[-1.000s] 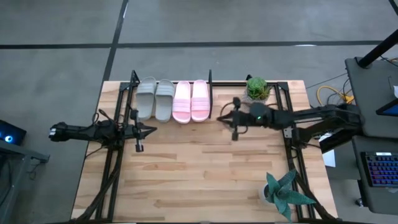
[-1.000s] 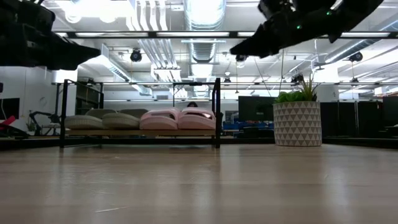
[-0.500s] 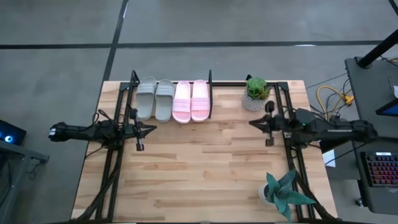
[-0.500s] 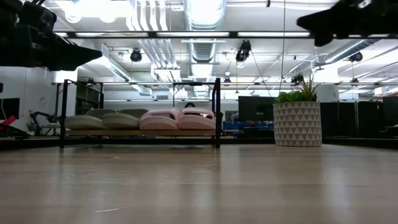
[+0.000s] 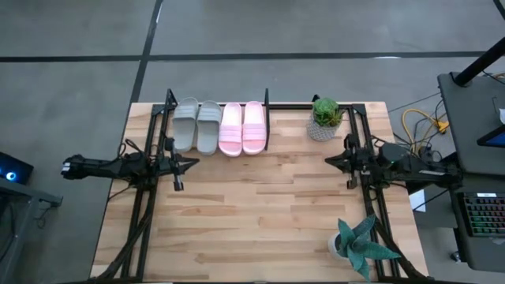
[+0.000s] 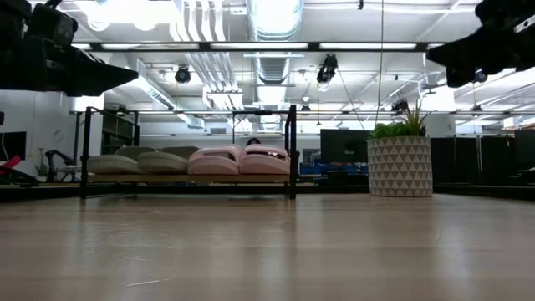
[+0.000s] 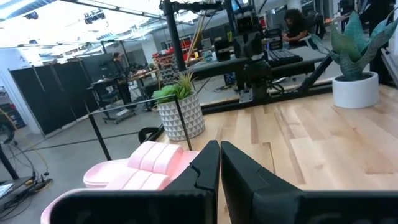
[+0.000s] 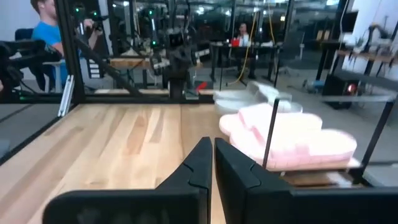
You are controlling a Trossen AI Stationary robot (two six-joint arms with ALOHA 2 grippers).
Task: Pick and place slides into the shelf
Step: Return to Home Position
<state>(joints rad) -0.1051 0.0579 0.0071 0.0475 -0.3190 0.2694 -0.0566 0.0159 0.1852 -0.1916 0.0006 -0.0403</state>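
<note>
Four slides rest sole-down side by side on the shelf (image 5: 217, 151) at the table's far edge: two grey-green slides (image 5: 196, 124) on the left, two pale pink slides (image 5: 242, 126) on the right. The low view shows them in a row (image 6: 192, 160) on the light-wood board. My left gripper (image 5: 192, 164) hovers shut above the table's left side, near the shelf's near-left corner. My right gripper (image 5: 330, 161) hovers shut at the table's right side, below the small potted plant. Both hold nothing.
A small potted plant (image 5: 325, 115) in a patterned pot stands right of the shelf at the far edge. A spiky plant (image 5: 359, 244) stands at the near right corner. Black frame rails (image 5: 142, 213) run along both table sides. People show in the room beyond.
My right gripper has drawn back from beside the pink slides toward the table's right edge, staying above the table. The left arm and all four slides have kept still.
</note>
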